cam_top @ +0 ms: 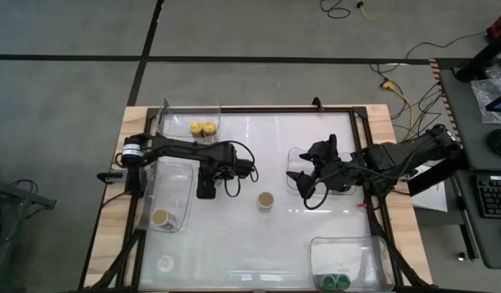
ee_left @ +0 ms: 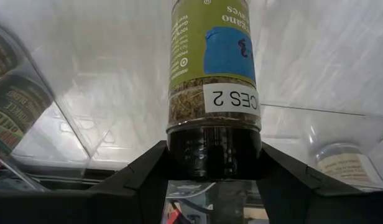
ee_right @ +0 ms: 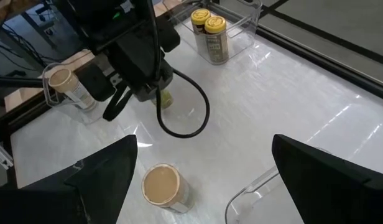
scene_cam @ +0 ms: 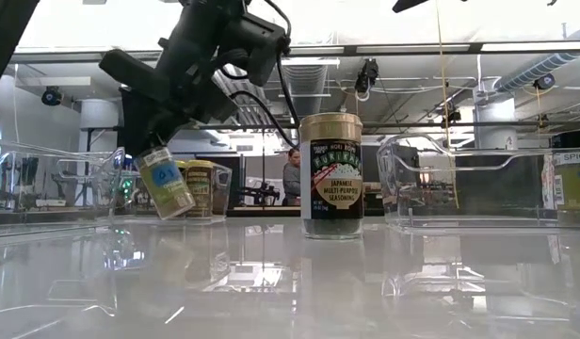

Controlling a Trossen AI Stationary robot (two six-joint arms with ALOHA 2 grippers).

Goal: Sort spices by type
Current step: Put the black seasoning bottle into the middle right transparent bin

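Note:
My left gripper (cam_top: 206, 189) is left of the table's middle, shut on a spice jar (ee_left: 213, 62) with a black lid and a green label. The jar hangs tilted under the gripper (scene_cam: 158, 141) in the low view. A tan-lidded spice jar (cam_top: 266, 201) stands upright on its base at mid-table, between the two arms. My right gripper (cam_top: 303, 185) hovers open to that jar's right, above the table, with nothing between its fingers (ee_right: 104, 180). My left gripper pinches the jar's black lid (ee_left: 213, 149) between its two fingers, one on each side. The fingers come steeply from above. The jar (scene_cam: 165, 184) hangs below them, lid up and tilted, its base clear of the table.
Clear trays stand around the table: one at the far left with two yellow-lidded jars (cam_top: 203, 128), one at the left edge with a tan-lidded jar (cam_top: 161, 218), one at the near right with green lids (cam_top: 336, 281), and one (cam_top: 295, 155) beneath my right gripper.

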